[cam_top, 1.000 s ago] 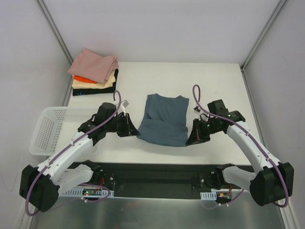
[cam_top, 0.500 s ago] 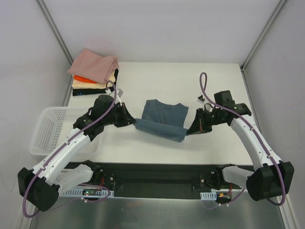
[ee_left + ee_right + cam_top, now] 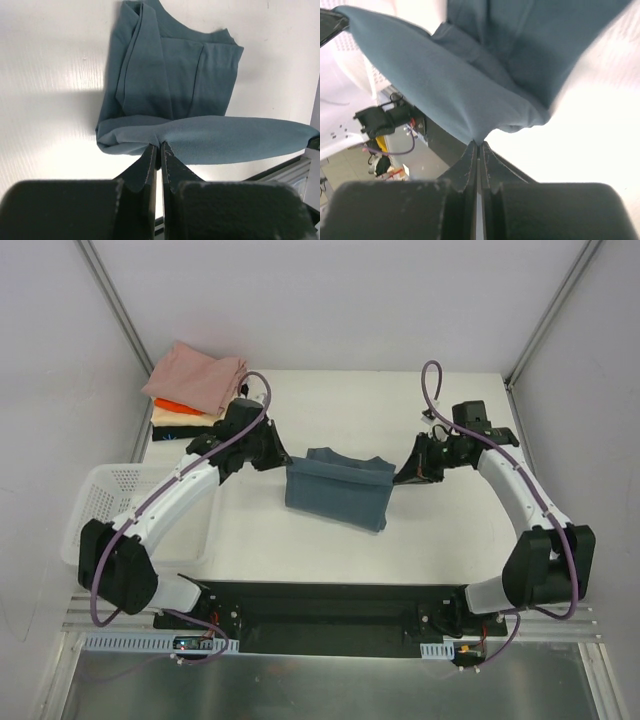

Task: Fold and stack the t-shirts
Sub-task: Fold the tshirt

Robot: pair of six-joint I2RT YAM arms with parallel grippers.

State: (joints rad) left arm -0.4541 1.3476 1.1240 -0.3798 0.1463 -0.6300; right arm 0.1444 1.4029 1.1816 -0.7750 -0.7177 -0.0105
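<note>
Pinching the slate-blue t-shirt (image 3: 337,492) at both ends of one held-up edge: left gripper (image 3: 283,462) with jaws clamped on the left corner, right gripper (image 3: 398,476) with jaws clamped on the right corner. Stretched between them over the middle of the table (image 3: 450,530), rest of the cloth hanging down and lying folded on the surface. Piled at the far left corner, well apart: folded stack (image 3: 195,410) with the pink t-shirt (image 3: 200,377) on top. Set at the near left: white lattice basket (image 3: 100,510).
</note>
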